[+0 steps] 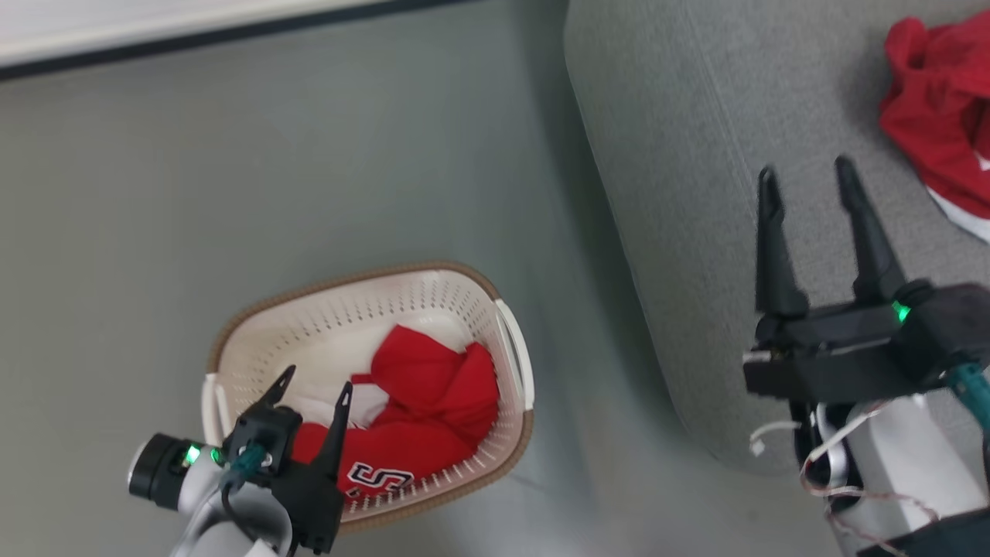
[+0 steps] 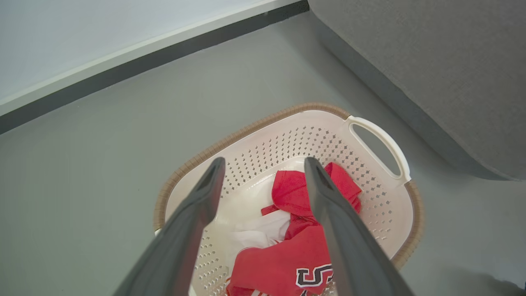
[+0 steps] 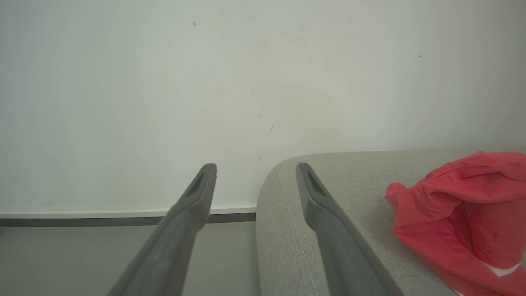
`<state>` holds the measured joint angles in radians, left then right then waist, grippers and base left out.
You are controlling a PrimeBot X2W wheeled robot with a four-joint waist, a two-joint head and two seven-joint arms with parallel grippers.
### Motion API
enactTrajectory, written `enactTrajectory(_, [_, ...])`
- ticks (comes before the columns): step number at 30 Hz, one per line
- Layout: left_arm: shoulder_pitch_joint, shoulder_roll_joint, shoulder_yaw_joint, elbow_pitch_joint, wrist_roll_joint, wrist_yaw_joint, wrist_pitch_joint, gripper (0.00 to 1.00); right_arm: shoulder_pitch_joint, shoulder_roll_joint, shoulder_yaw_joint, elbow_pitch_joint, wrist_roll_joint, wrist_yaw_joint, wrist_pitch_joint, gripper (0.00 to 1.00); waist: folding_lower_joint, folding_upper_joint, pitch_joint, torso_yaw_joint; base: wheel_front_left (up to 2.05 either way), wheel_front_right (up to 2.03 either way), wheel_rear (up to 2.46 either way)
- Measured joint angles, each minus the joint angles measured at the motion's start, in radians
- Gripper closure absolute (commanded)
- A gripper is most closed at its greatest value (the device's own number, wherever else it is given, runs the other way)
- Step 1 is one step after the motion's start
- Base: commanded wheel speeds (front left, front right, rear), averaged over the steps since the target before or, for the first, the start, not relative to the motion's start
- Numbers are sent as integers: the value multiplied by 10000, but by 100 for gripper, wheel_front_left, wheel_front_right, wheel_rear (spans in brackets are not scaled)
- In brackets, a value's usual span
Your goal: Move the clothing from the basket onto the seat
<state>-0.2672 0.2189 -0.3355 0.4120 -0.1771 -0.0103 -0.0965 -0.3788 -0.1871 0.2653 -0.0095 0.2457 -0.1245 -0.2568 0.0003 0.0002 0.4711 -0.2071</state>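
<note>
The cream basket (image 1: 510,348) with its brown rim stands on the floor at the lower left of the head view. Red clothing (image 1: 433,402) with lettering and a bit of white cloth lies inside it. My left gripper (image 1: 315,381) hovers open over the basket's near-left part, nothing between its fingers; the left wrist view looks down between them (image 2: 265,162) at the red clothing (image 2: 287,259) in the basket (image 2: 382,193). My right gripper (image 1: 804,172) stands open and empty above the grey seat (image 1: 696,155). A red garment (image 1: 940,108) lies on the seat, also visible in the right wrist view (image 3: 464,218).
Grey floor (image 1: 309,178) surrounds the basket, with a white wall and dark baseboard (image 1: 193,35) at the back. The seat's rounded edge (image 1: 619,255) runs close to the basket's right handle (image 1: 517,352).
</note>
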Motion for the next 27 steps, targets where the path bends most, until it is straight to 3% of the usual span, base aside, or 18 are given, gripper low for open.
enactTrajectory(18, [-2066, 658, -470, 1622, 786, -522, 1030, 0, -1751, 159, -242, -483, -165, -2, -2, 0, -2, 1, 2564, -712, 0, 0, 0])
enactTrajectory(27, [-2745, 1172, -744, 2286, 1147, -796, 1632, 0, -2519, 554, -75, -491, -351, 0, -2, 0, -1, 1, 3859, -993, 0, 0, 0])
